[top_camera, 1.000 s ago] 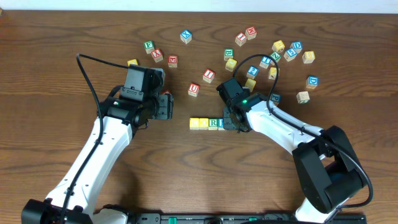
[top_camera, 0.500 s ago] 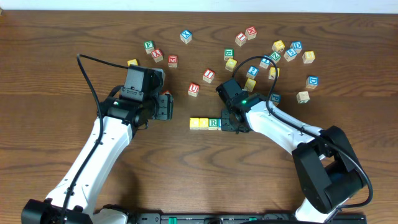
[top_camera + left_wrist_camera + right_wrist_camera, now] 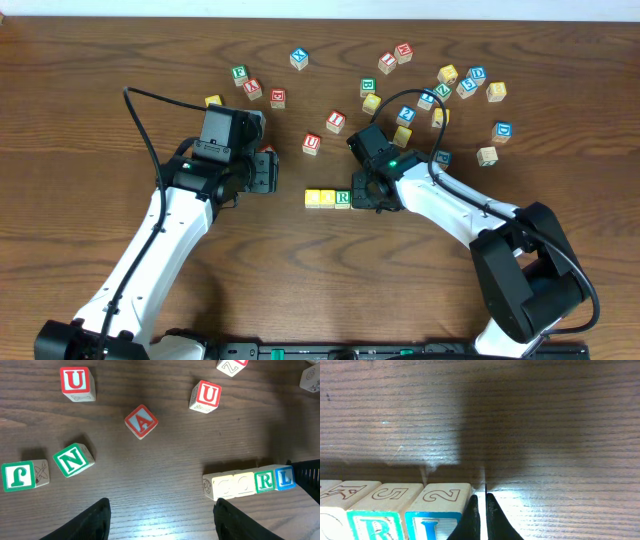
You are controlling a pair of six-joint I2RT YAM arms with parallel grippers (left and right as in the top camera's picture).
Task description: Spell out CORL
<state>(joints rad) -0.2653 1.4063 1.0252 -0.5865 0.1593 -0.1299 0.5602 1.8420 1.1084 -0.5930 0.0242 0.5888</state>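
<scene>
Four cubes stand in a touching row mid-table. From the left they are two yellow-faced cubes (image 3: 313, 198) (image 3: 328, 198), the green R cube (image 3: 343, 198), and the blue L cube (image 3: 285, 478). My right gripper (image 3: 366, 194) covers the L cube from overhead. In the right wrist view its fingers (image 3: 481, 512) are shut with nothing between them, touching the right side of the L cube (image 3: 437, 510), which stands next to the R cube (image 3: 377, 520). My left gripper (image 3: 262, 170) is open and empty, left of the row; its fingers (image 3: 161, 512) frame bare wood.
Loose cubes lie scattered behind the row: a red U (image 3: 312, 143), a red I (image 3: 336, 121), several at the back right (image 3: 445, 85) and some at the back left (image 3: 252, 88). The left wrist view shows a red A (image 3: 141, 421) and a green N (image 3: 74, 459).
My right gripper has shifted slightly left, up against the L cube's end of the row, and now covers that cube from above. The left arm has not moved.
</scene>
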